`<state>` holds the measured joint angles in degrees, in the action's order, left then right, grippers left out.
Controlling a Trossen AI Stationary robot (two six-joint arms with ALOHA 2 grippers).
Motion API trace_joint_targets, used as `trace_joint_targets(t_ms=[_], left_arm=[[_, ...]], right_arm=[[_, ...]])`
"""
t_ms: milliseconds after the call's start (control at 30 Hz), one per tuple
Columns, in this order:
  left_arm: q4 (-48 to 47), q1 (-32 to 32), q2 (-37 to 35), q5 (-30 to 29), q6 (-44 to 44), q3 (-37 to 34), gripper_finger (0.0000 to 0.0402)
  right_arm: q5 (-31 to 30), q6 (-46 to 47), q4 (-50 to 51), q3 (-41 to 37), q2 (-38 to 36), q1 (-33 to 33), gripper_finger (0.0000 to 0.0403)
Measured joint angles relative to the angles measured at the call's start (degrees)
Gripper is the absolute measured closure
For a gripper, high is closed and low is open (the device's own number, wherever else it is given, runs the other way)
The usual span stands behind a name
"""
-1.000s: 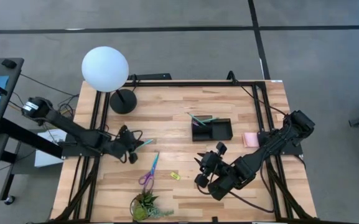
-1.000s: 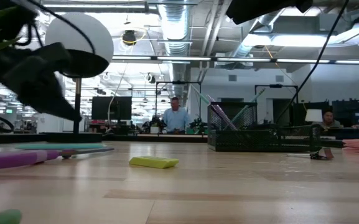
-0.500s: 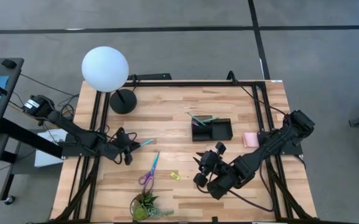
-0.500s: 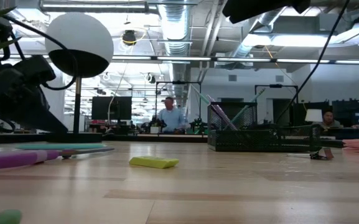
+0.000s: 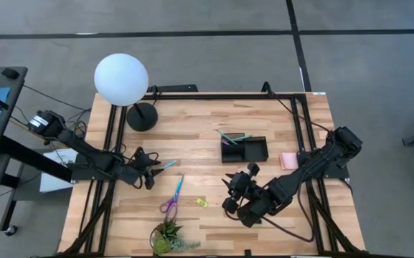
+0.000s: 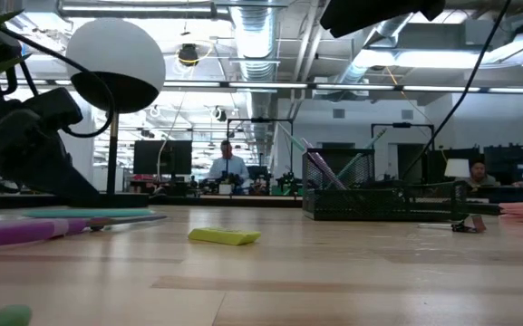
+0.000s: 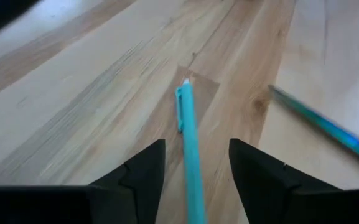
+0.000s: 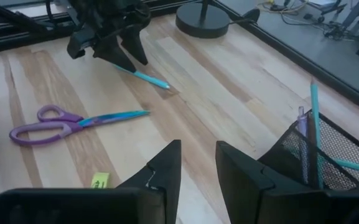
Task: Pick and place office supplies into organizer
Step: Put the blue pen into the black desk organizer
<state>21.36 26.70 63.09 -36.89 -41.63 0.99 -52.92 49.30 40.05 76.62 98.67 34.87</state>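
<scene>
On the left side of the table, your left claw (image 7: 195,168) is open around the teal pen (image 7: 188,146), which lies flat between its fingers and points straight out from it toward the organizer (image 5: 244,150).

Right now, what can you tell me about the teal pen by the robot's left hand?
The teal pen is thin, smooth and plastic-looking, with a pale tip. It lies flat on the wooden table, above the scissors in the high view. The left gripper sits right over one end with its fingers open on either side, so the pen runs between them. Its tip points away from the gripper. Whether the fingers touch it I cannot tell.
</scene>
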Motion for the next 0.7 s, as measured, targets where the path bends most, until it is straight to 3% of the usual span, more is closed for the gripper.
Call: trace_joint_targets(t_ms=[300,700], left_arm=[[1.4,-3.7,1.7,1.0,1.1,-0.3,0.0259],[16.5,-2.8,15.9,2.5,3.1,0.7,0.0265]], right_arm=[[0.2,-0.4,0.1,0.0,0.0,-1.5,0.0310],[0.3,-0.4,0.2,0.0,0.0,-2.0,0.0310]])
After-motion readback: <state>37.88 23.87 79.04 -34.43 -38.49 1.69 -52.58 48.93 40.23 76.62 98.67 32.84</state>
